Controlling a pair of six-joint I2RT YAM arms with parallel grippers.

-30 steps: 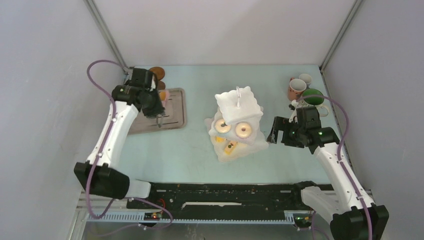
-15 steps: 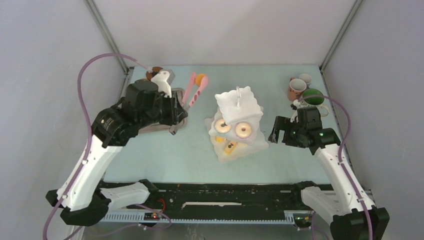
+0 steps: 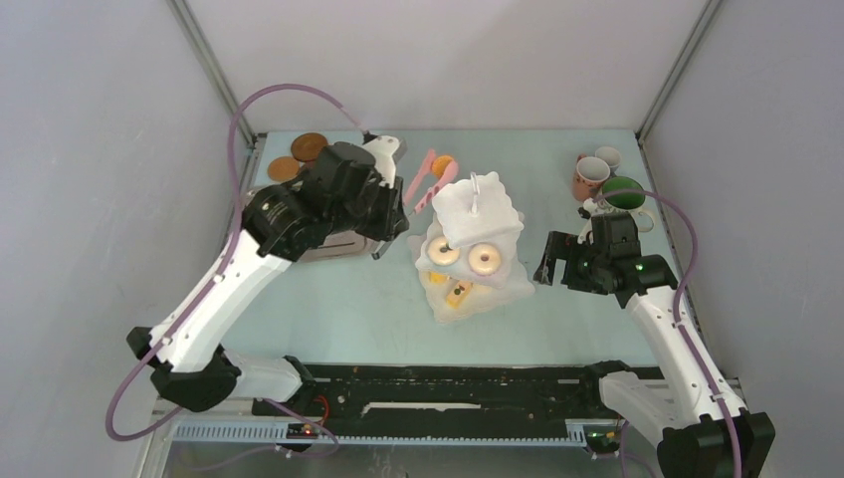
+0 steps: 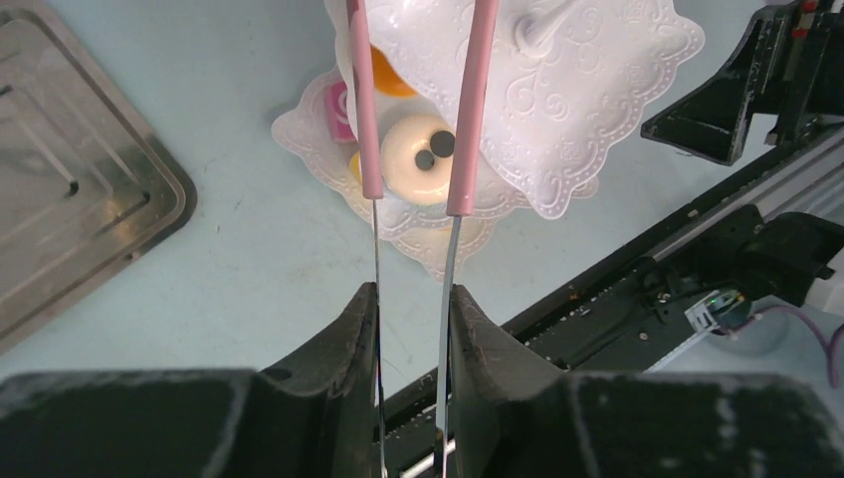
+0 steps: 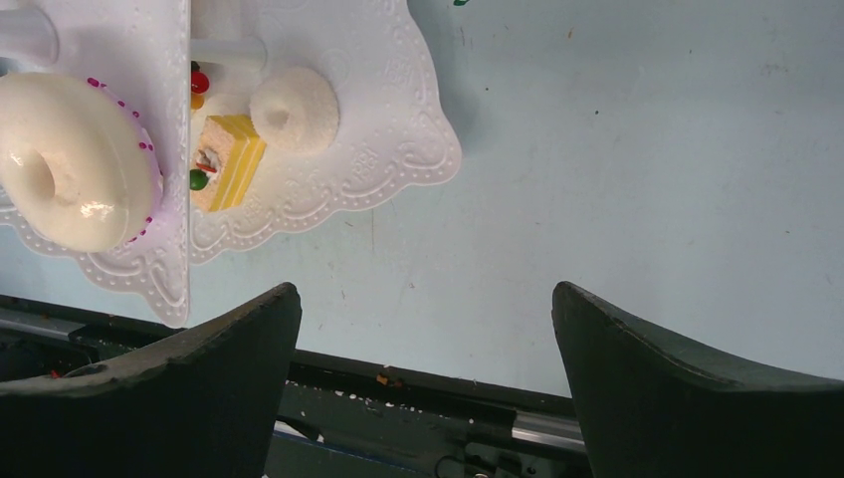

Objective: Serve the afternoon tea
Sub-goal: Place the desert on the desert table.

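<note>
Table (image 3: 348, 289) bears stand (image 3: 473, 214), tray (image 4: 70, 199), coasters (image 3: 299, 157) and mugs (image 3: 597, 177) (far right).

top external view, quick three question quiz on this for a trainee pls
1. True or false: the right gripper is shut.
2. Pick one: what do the pink tongs in the left gripper hold? A a teaspoon, B an orange biscuit, C a lemon slice.
3. Short answer: how many mugs stand at the far right corner of the table?

Key: 1 false, its jaws stand wide open. 2 B. 3 three.
</note>
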